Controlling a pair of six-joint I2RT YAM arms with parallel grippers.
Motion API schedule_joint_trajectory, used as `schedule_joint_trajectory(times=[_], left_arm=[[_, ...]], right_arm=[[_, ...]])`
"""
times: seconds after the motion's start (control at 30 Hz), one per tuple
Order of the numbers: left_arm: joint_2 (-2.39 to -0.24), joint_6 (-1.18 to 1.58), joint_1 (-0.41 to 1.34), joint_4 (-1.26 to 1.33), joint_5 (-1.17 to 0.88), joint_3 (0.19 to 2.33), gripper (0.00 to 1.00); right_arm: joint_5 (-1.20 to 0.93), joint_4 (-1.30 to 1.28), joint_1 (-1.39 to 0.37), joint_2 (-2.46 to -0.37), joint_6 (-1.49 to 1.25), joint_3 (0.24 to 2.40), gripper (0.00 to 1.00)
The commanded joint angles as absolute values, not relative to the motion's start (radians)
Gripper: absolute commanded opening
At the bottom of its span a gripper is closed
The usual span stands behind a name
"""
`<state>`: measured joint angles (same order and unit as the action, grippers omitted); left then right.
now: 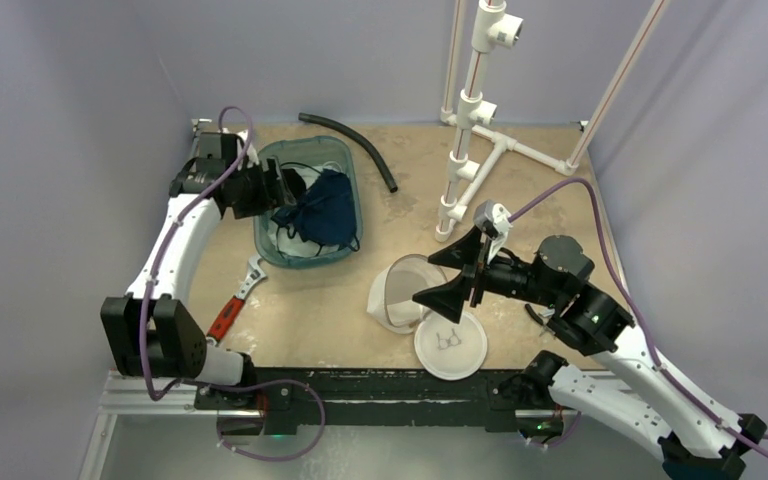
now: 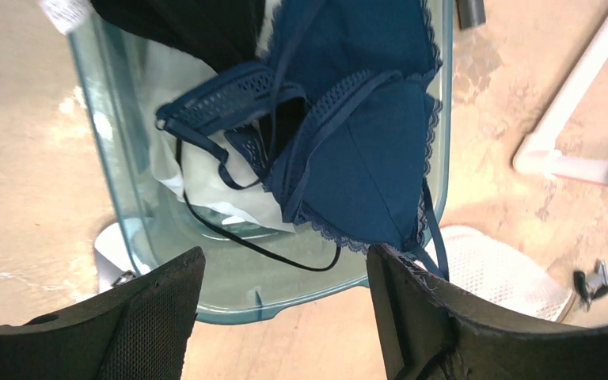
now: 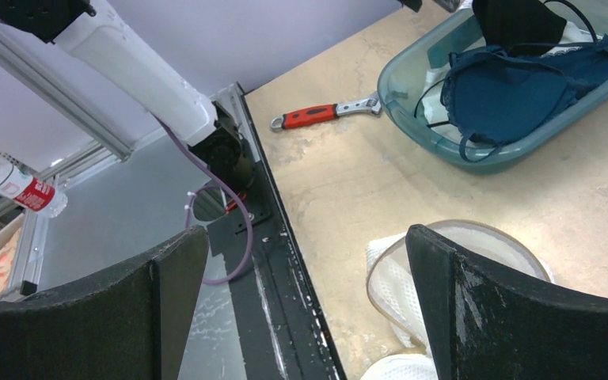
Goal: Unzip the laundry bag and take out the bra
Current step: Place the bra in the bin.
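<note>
Nearest, by the surface's near edge, the laundry bag (image 1: 398,295) lay unzipped, its round top (image 1: 450,345) flat just beside it. The right gripper (image 1: 422,280) hung over it, jaws wide and empty, and a careless sweep there could have knocked the limp mesh off that edge. Farther, toward the far-left corner, the bra (image 1: 322,208) lay in the teal tub (image 1: 290,263), both cups inside the rim. The left gripper (image 2: 285,269) hung above it, jaws parted and holding nothing, and a dangling strap (image 2: 437,237) might have snagged a jaw and dragged the bra out.
</note>
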<state>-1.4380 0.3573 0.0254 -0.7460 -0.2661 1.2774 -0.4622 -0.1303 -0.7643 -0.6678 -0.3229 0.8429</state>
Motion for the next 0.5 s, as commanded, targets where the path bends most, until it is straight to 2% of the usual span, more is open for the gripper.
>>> schedule_joint_trajectory(times=[0.0,0.37,0.47], left_arm=[[-1.386,0.426,0.026,-0.682,-0.170,1.318,0.74],[-1.642,0.610,0.094,-0.426,-0.221,1.386,0.76],[-1.680,0.605,0.169,-0.373,-0.246,1.394,0.71]], right_arm=[[-0.450,-0.107,-0.761,-0.669,-0.311,0.874,0.98],[-0.361,-0.115,-0.761,-0.645,-0.348,0.826,0.98],[-0.326,-0.113,-0.761,-0.635,-0.366,0.803,0.98]])
